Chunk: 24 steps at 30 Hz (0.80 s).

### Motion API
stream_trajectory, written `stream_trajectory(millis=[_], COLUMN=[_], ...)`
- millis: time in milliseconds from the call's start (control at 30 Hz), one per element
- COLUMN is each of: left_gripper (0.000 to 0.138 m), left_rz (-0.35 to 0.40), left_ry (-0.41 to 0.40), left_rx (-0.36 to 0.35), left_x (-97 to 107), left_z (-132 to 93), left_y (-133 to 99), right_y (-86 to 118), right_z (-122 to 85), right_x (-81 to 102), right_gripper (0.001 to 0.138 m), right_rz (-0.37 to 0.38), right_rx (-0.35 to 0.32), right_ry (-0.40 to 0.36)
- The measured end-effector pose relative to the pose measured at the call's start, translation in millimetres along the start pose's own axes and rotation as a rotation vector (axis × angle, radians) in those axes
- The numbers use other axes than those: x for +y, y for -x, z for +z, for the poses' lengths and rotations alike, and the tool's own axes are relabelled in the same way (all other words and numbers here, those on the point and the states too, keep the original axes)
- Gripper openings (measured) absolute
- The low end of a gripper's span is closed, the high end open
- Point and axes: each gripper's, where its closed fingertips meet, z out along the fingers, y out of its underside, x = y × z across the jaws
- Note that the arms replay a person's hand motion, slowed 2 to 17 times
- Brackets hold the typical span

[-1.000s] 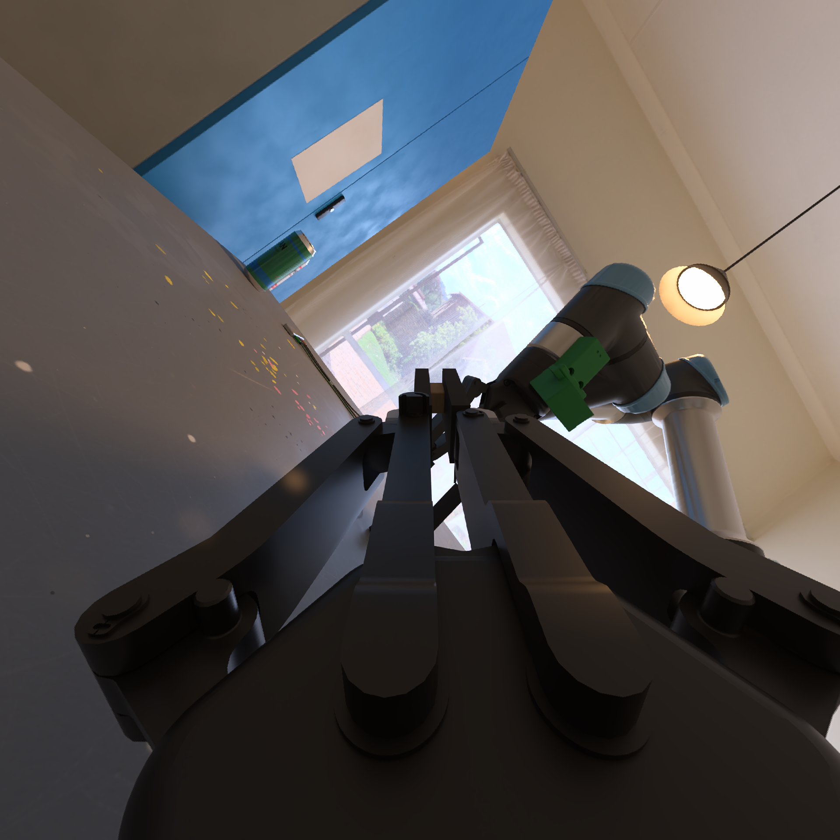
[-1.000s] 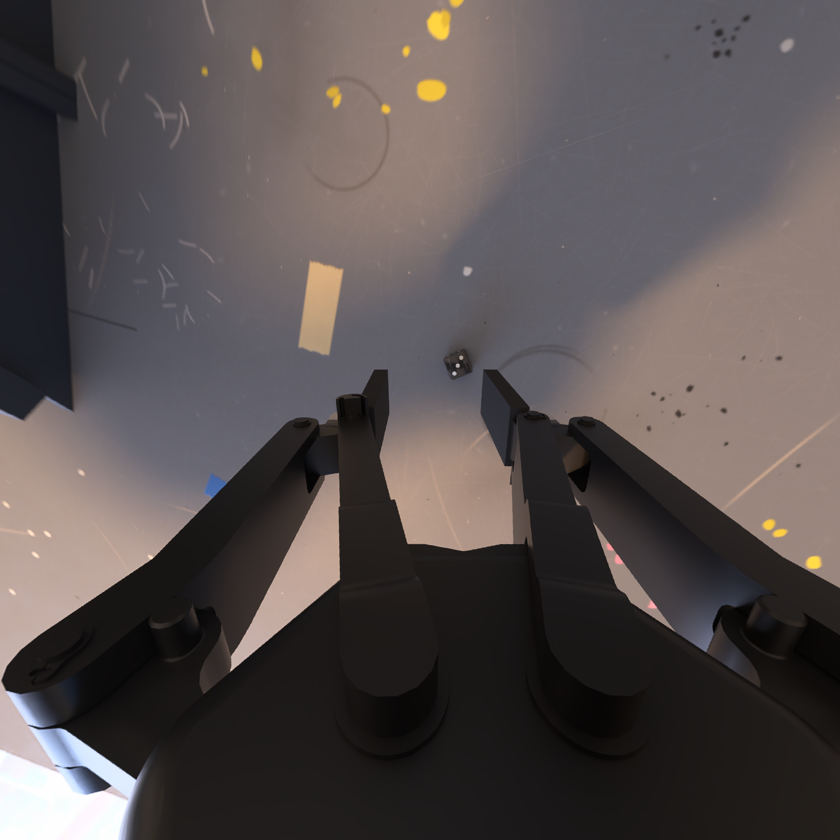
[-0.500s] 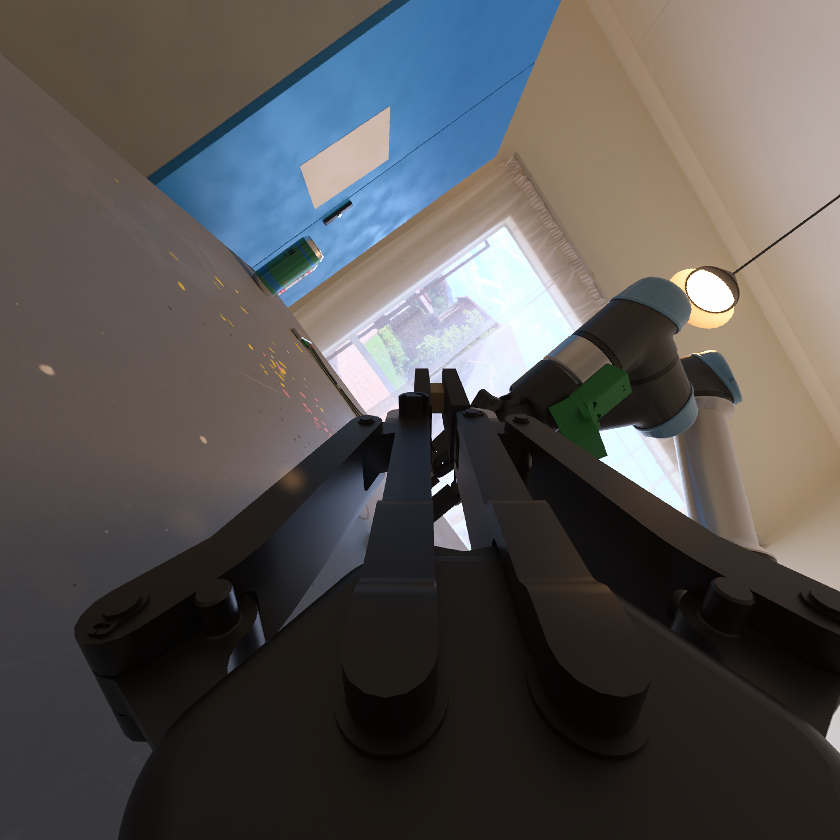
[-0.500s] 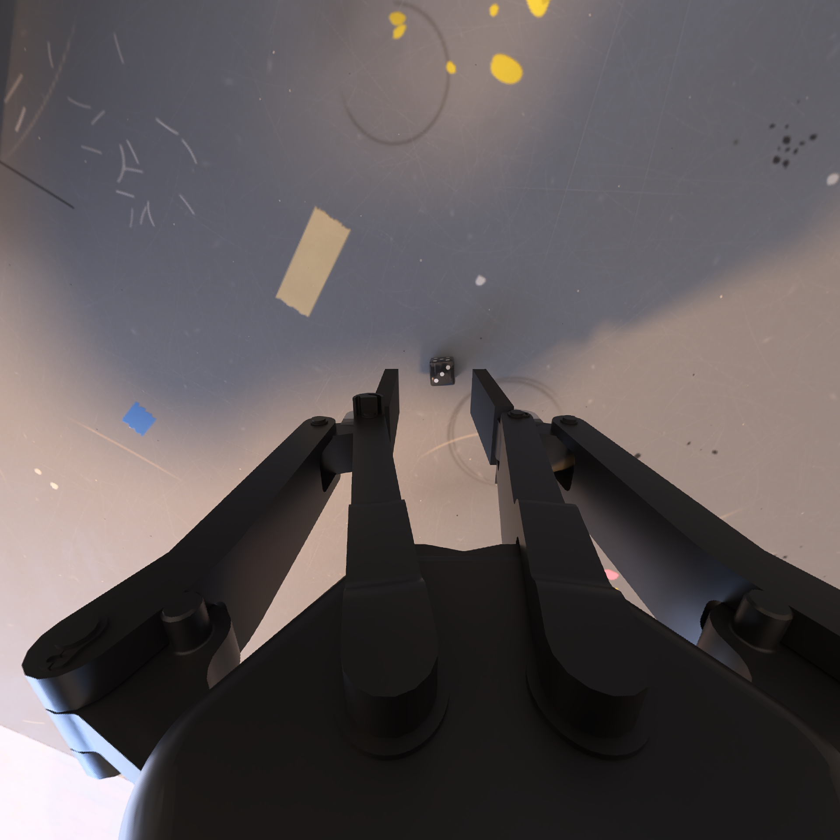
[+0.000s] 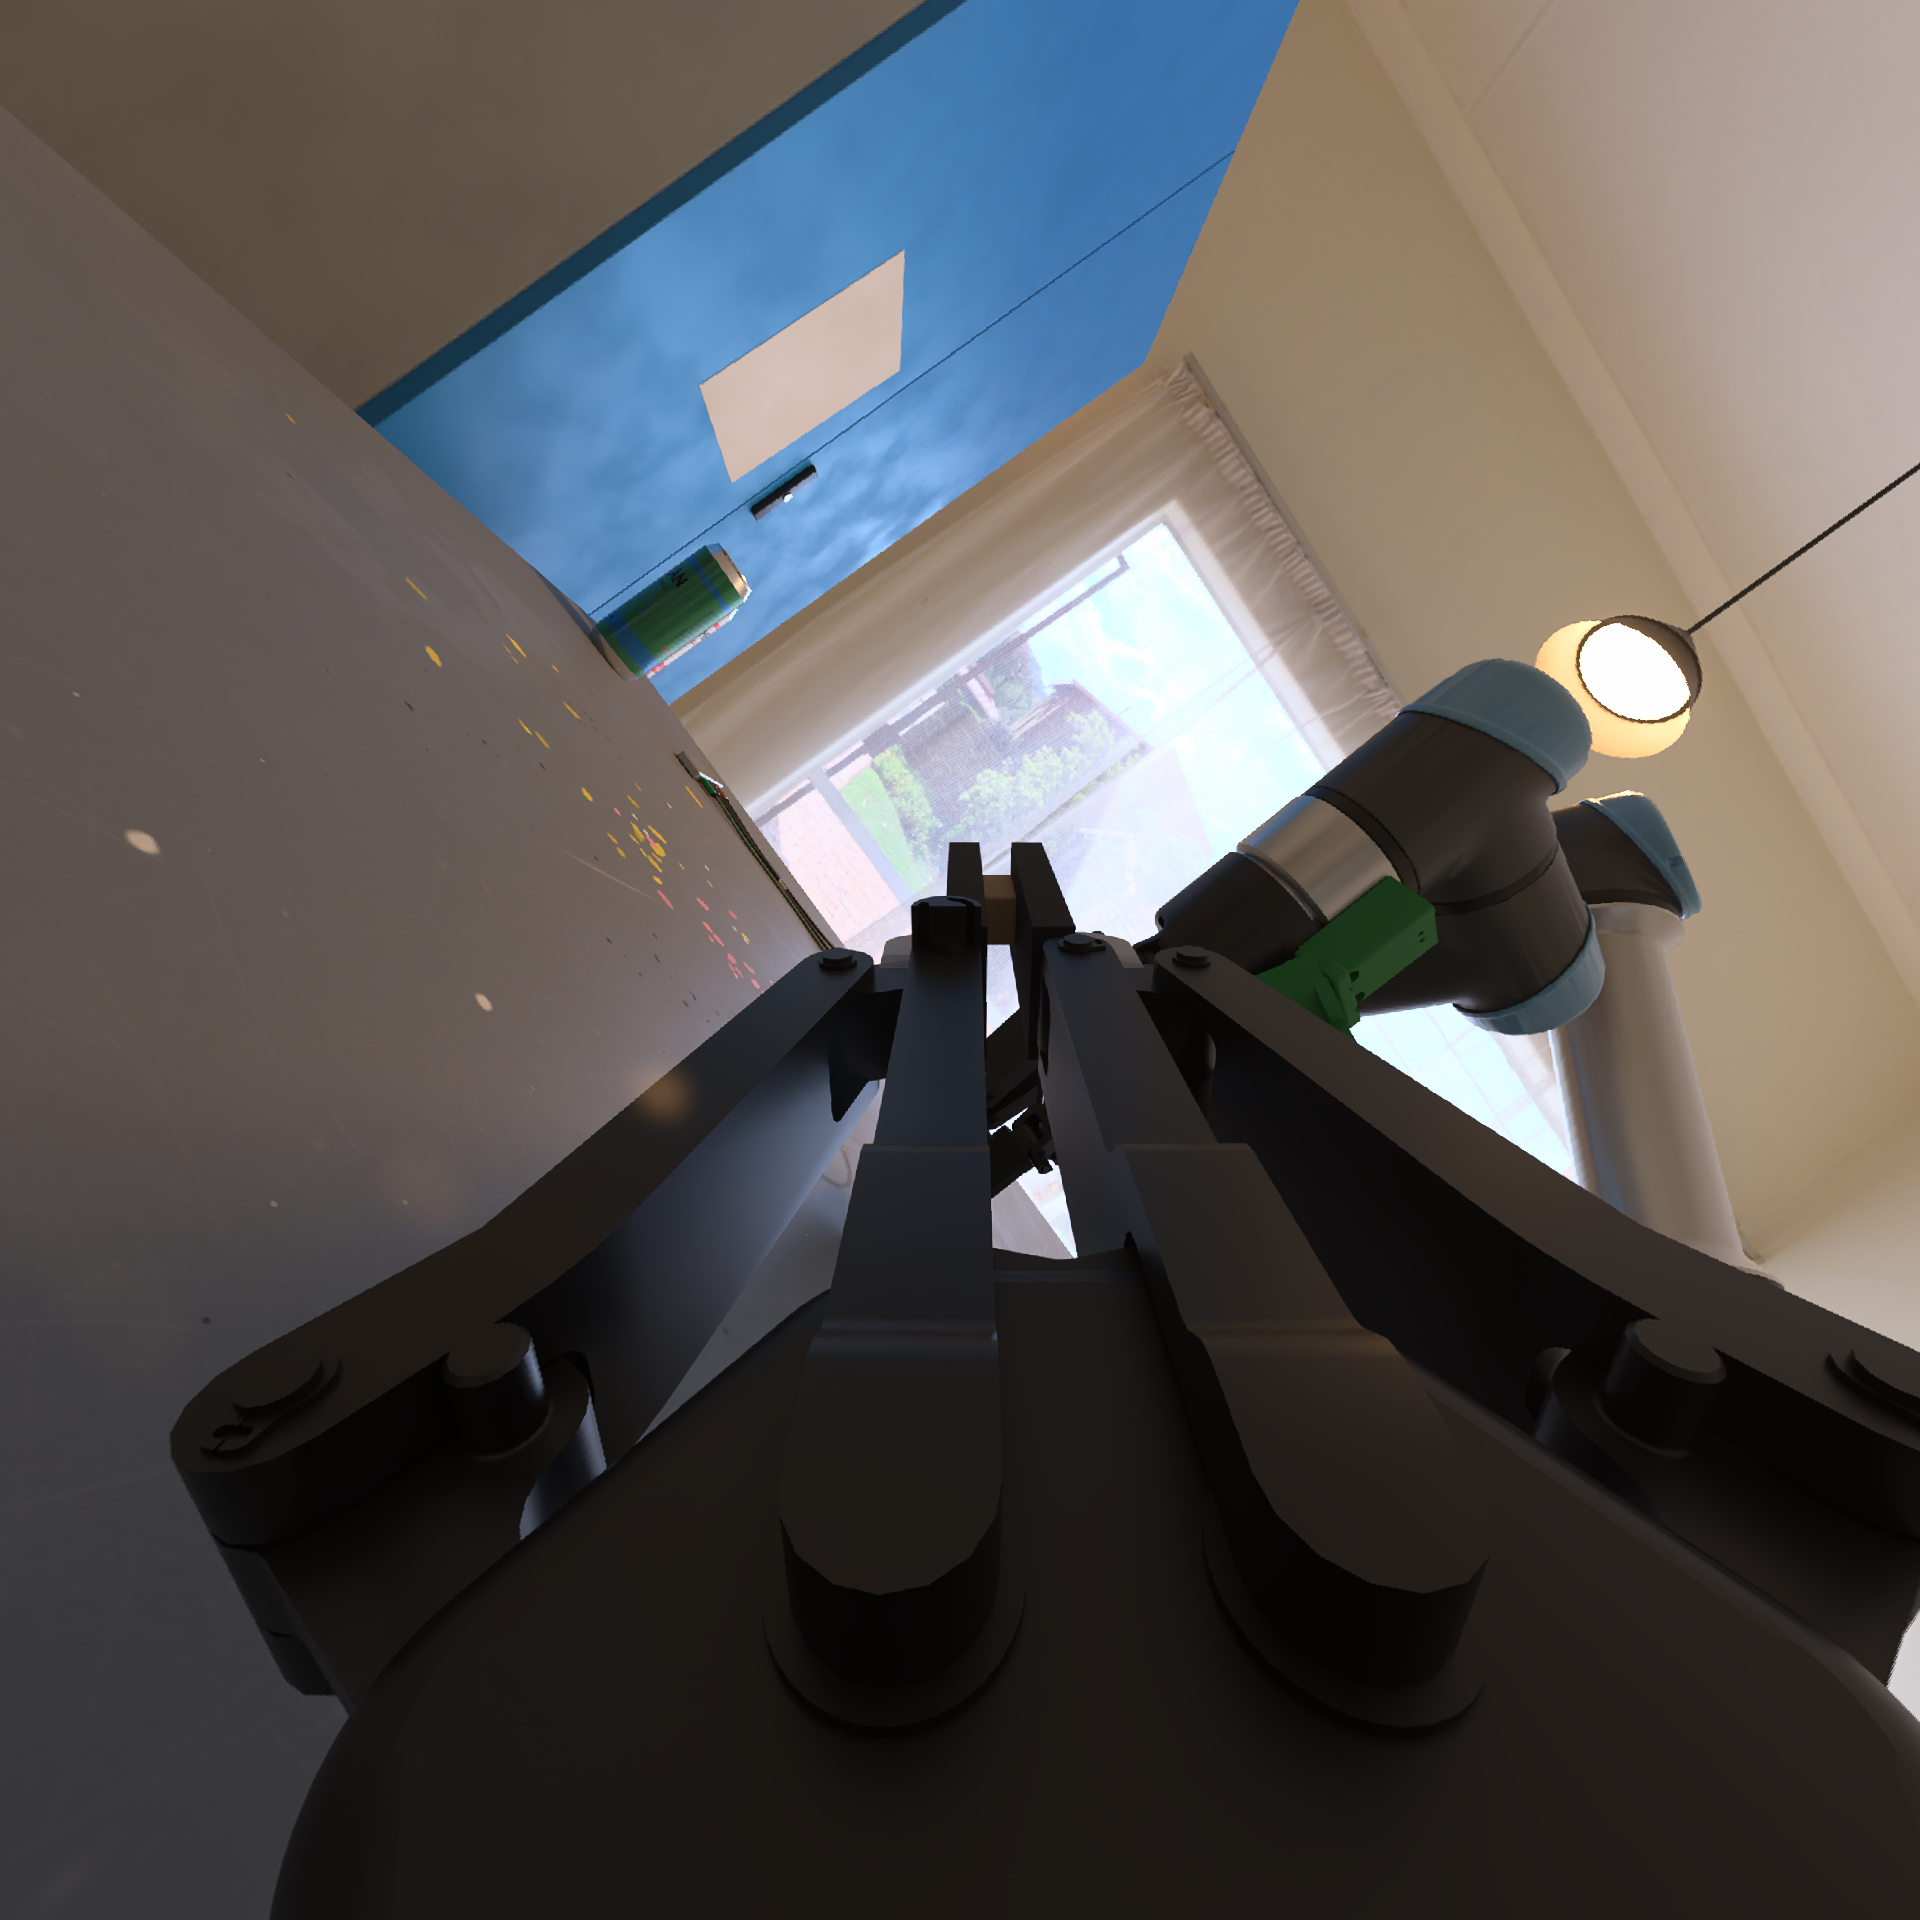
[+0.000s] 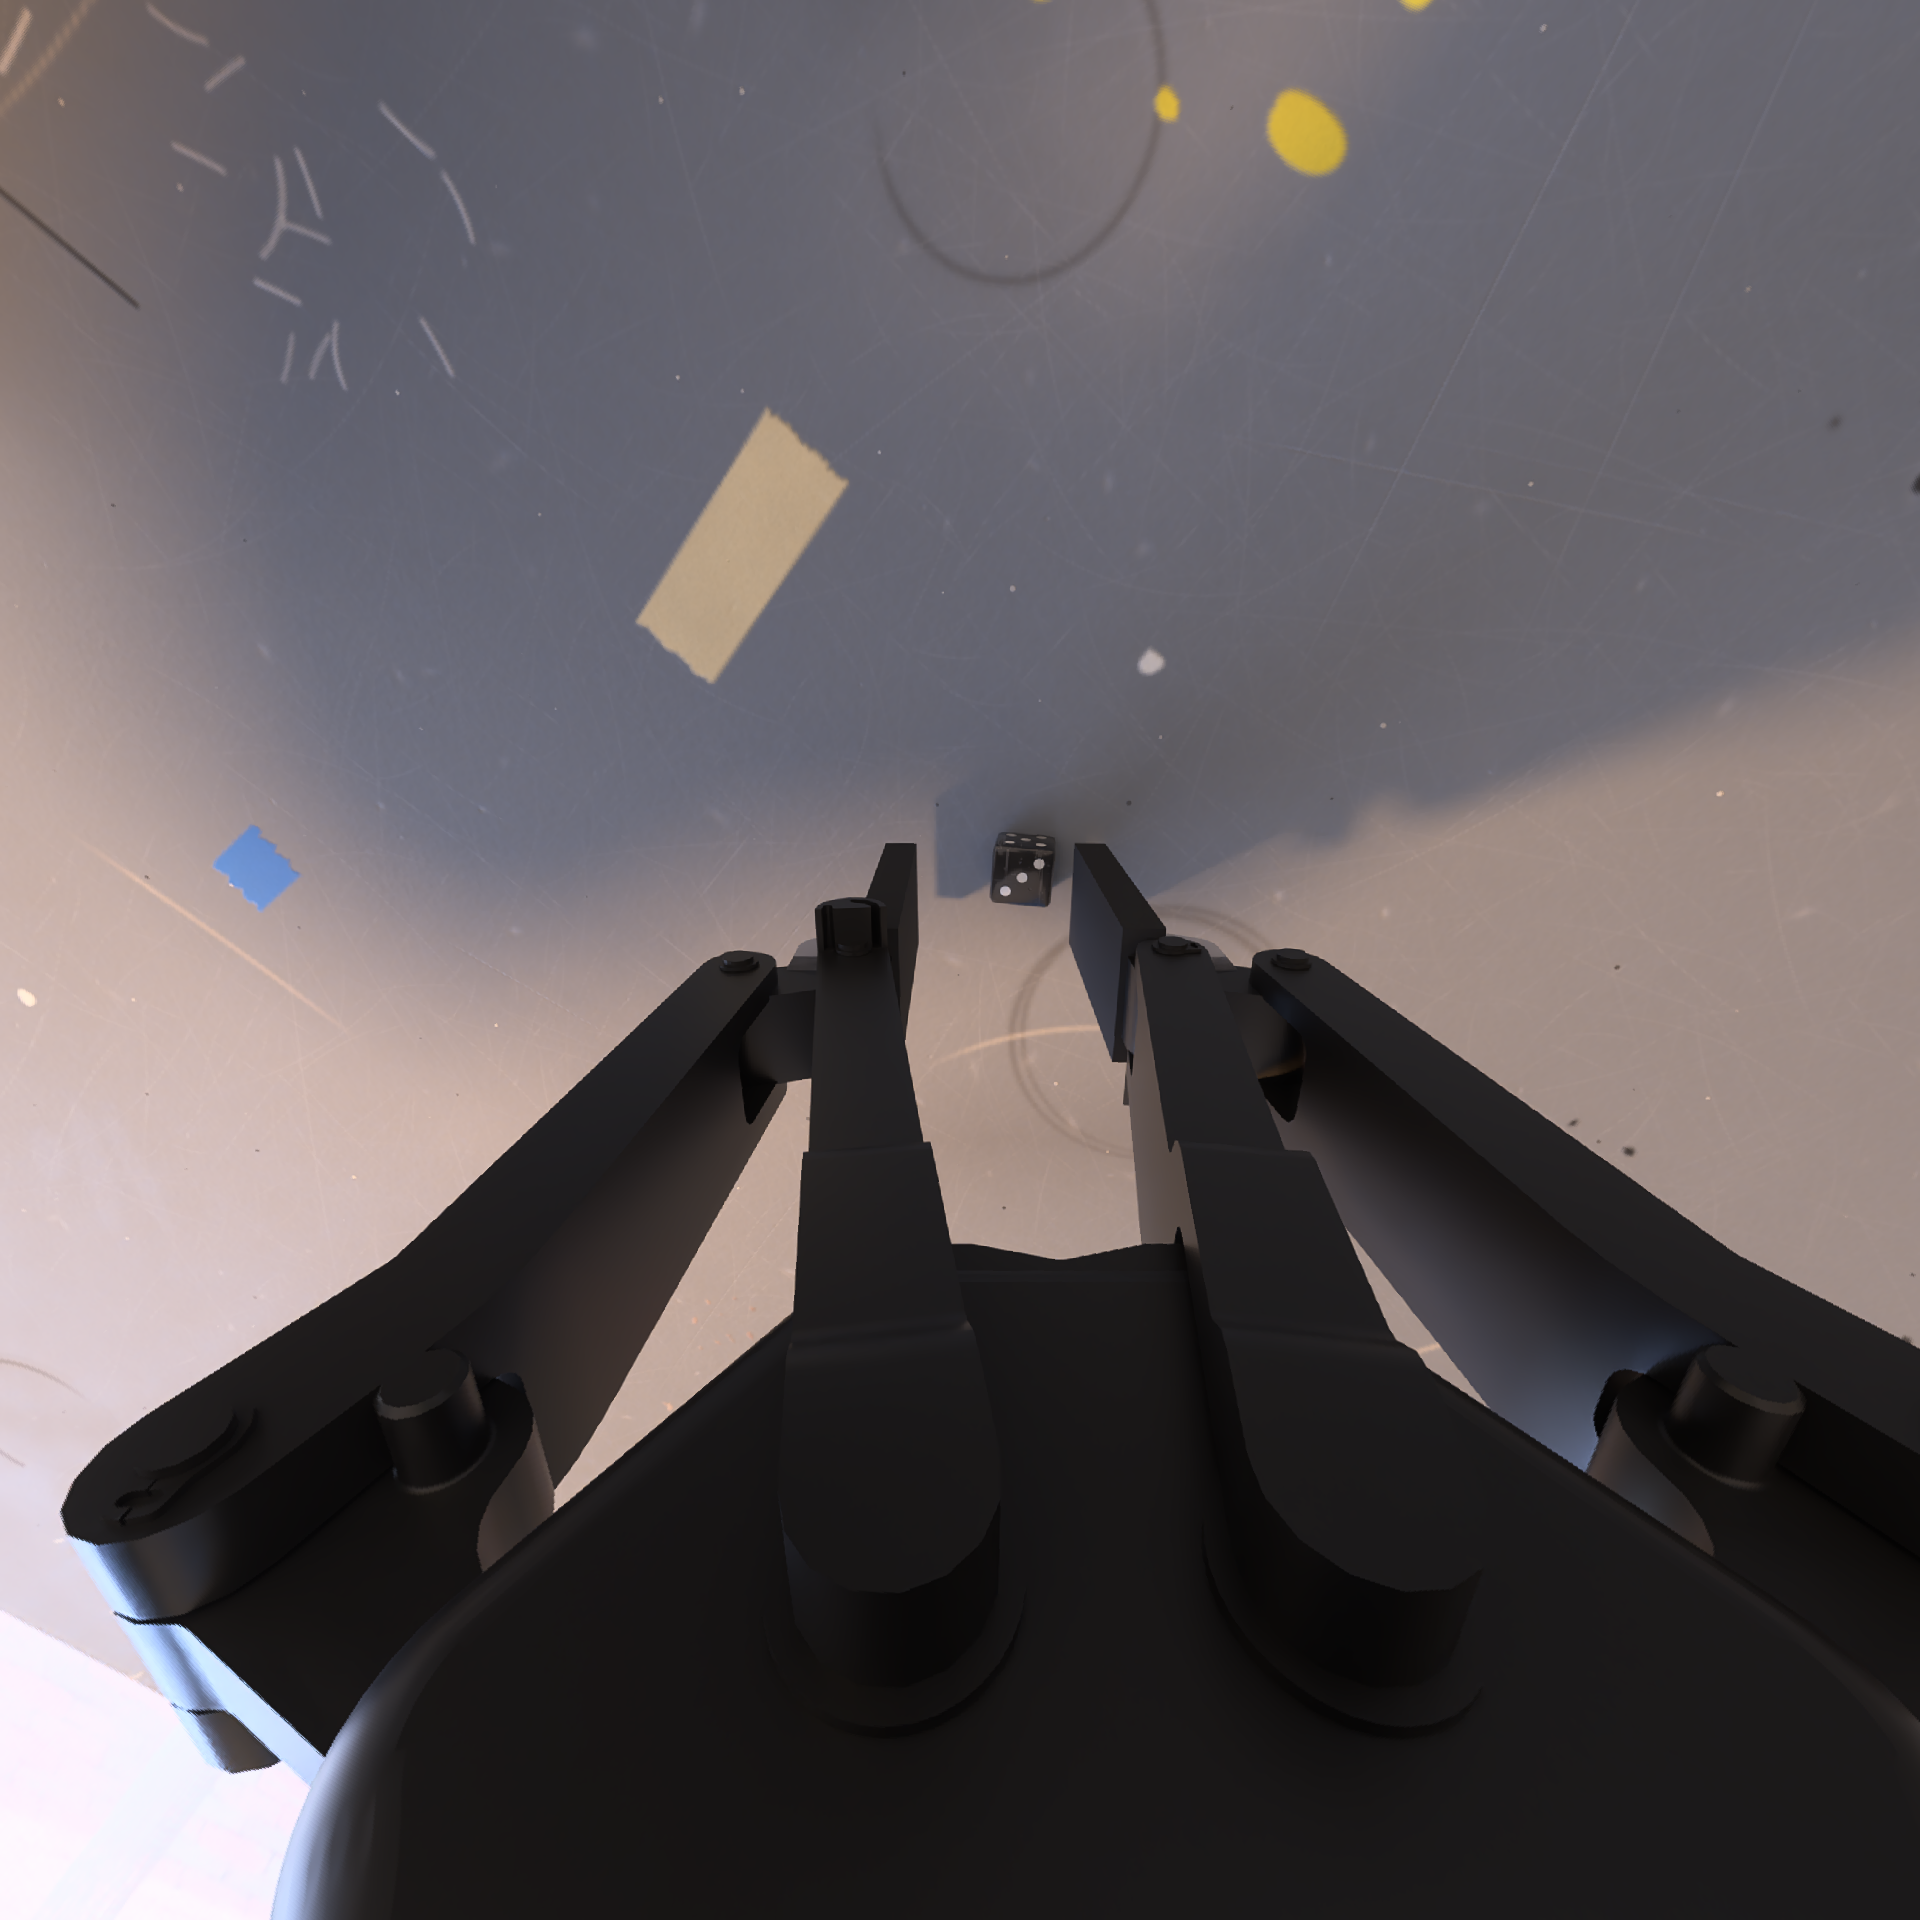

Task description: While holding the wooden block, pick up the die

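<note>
In the left wrist view my left gripper (image 5: 997, 883) is shut on a small tan wooden block (image 5: 998, 906), held between the fingertips in the air beside the table. In the right wrist view a small black die with white pips (image 6: 1023, 869) lies on the grey table (image 6: 1351, 520). My right gripper (image 6: 995, 881) is open and points down at the die, which sits between and just beyond its two fingertips with a gap on each side. The right arm (image 5: 1455, 883) also shows in the left wrist view.
A green can (image 5: 675, 613) stands at the table's far edge in the left wrist view. A strip of tan tape (image 6: 743, 545), a blue scrap (image 6: 256, 867) and yellow paint spots (image 6: 1306, 132) mark the tabletop. A lamp (image 5: 1636, 670) hangs by the window.
My right gripper has come down closer over the die, lined up on it, and its fingers have narrowed. The left gripper still holds the block and has shifted its view slightly.
</note>
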Motion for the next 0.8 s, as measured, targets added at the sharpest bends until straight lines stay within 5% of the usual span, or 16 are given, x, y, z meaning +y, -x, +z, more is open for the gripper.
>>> stream_trajectory(millis=[333, 800], left_gripper=[0.008, 0.008], left_rz=[0.004, -0.004], left_ry=[-0.001, -0.002], left_rx=[-0.002, 0.003], left_x=[-1, 0], left_z=[-1, -1], left_y=[0, 0], right_y=[-4, -16], right_z=[5, 3], right_x=[-3.9, -8.5], right_gripper=[0.022, 0.016], right_rz=[0.011, 0.225], right_rx=[0.002, 0.035], right_ry=[-0.039, -0.098])
